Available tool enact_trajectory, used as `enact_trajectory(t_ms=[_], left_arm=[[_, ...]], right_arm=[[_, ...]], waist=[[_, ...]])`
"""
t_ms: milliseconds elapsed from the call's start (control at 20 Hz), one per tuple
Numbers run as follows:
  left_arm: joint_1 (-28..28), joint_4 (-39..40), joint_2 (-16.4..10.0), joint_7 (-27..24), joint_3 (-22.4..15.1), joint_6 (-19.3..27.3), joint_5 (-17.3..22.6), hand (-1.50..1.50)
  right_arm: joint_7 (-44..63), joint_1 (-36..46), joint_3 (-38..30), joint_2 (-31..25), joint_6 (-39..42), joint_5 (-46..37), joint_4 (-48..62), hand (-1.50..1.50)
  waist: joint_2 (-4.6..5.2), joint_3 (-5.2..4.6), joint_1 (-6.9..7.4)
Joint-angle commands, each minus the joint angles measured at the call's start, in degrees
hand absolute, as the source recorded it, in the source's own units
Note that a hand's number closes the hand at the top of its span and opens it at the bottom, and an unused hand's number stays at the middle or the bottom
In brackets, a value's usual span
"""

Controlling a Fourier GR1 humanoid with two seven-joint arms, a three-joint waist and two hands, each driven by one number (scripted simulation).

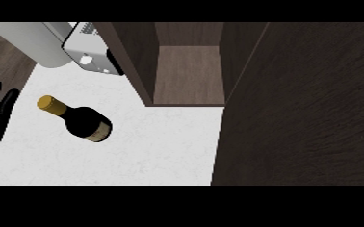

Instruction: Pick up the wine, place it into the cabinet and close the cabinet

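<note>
The wine bottle (80, 120) stands on the white counter (163, 144) at the left, dark glass with a gold cap and a gold band near its base. The cabinet (188, 74) is open behind it to the right, its wooden shelf bare. Its dark door (292, 115) swings out over the right side of the view. Only a slim part of my left hand (7, 108) shows at the left edge, a straight black finger pointing up, apart from the bottle and holding nothing. My right hand does not show.
A white appliance (89, 48) sits at the back left against the cabinet's side wall. A pale grey cylinder (39, 43) lies next to it. Dark wood floor (14, 65) shows beyond the counter's left edge.
</note>
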State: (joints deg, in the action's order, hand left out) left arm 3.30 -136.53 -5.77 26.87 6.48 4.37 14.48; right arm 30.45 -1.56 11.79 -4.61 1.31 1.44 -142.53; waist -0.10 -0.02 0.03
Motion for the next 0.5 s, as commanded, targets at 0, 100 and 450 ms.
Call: enact_trajectory(t_ms=[0,100,450], left_arm=[[2.93,0.38,1.99,-3.12,1.81,-1.76,4.08,-1.50],[-0.33,1.21,-0.99,-0.84,6.63,-2.22,7.73,-1.50],[-2.11,11.02,-2.92,-2.79,11.53,-5.70,11.28,-1.50]], right_arm=[[6.24,0.36,-4.15,-1.86,0.31,5.22,-8.54,-1.50],[8.02,1.67,-2.88,-1.44,-0.61,3.58,-9.70,-1.50],[4.40,-0.04,-0.04,-0.36,-0.07,0.78,-7.10,-1.50]], waist=[[0.00,-0.01,-0.03],[-0.02,-0.02,-0.09],[0.04,0.01,-0.29]])
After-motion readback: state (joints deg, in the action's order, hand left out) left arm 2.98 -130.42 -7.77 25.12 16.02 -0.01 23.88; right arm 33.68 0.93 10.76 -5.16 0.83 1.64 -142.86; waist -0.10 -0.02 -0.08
